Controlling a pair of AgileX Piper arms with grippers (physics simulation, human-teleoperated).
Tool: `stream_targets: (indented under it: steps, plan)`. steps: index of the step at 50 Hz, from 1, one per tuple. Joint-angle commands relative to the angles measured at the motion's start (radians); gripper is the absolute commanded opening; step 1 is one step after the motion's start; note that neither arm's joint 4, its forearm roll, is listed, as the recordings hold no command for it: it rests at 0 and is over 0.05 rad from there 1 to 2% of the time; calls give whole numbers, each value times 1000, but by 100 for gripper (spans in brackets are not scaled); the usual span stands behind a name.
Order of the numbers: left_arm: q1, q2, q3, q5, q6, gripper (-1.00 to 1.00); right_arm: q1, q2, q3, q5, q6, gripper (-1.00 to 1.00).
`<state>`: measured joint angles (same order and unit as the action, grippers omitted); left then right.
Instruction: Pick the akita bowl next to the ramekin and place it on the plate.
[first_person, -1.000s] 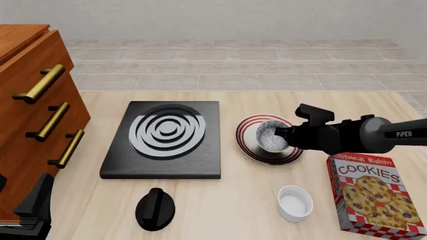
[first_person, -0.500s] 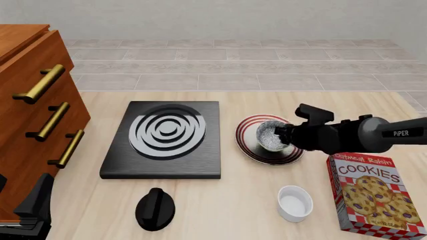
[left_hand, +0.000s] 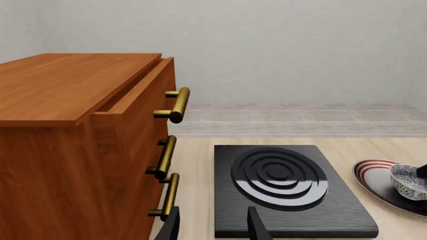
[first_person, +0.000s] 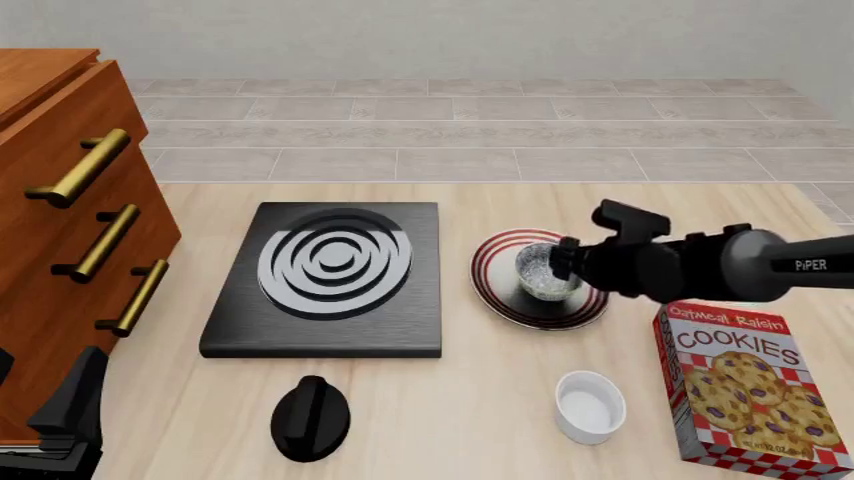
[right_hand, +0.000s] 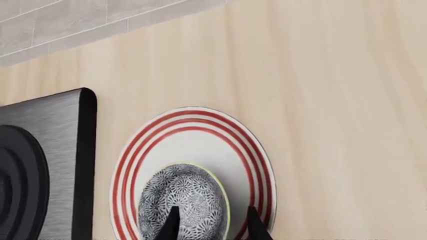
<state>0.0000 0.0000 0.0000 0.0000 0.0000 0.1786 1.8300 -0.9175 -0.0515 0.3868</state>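
The right gripper has its fingers a little apart, one on each side of the akita bowl's rim; whether they pinch it or are just free is hard to judge. The bowl sits on the plate, directly under the fingertips. If the arm rises before the rim is clear, the bowl may tip or drag off. It is small, round, with dark flower-like pattern.

The left gripper is slightly spread and empty.
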Motion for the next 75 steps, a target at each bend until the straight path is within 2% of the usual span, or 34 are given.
stream_targets:
  steps: [1,35,75]
  plan:
    - [0,0,0,0,0,100,6,-47,-2,27,6,100]
    - [0,0,0,0,0,100,-23,-215,54,85,0,100]
    - [0,0,0,0,0,100,-56,-392,120,144,29,100]
